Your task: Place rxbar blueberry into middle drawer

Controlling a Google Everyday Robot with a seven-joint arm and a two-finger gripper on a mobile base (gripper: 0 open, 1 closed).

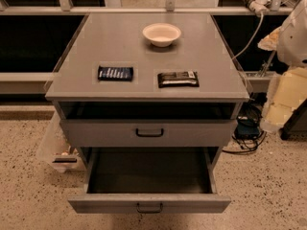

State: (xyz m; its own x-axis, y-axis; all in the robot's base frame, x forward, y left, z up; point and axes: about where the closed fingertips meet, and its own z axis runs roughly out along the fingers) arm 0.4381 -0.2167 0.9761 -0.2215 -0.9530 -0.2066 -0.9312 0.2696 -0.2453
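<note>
Two bars: rxbar blueberry (115,73) left, black bar (178,78) right, untouched on cabinet top (120,42).
Middle drawer (148,174): pulled open to receive.
Gripper (284,99): right edge, clear of both; fully open.

Speckled floor (271,190) beneath grey cabinet (144,54)

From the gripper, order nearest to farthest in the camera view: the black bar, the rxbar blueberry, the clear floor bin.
The gripper is at the right edge, beside the cabinet.
1. black bar, tabletop right
2. rxbar blueberry, tabletop left
3. clear bin, floor, far left
</note>
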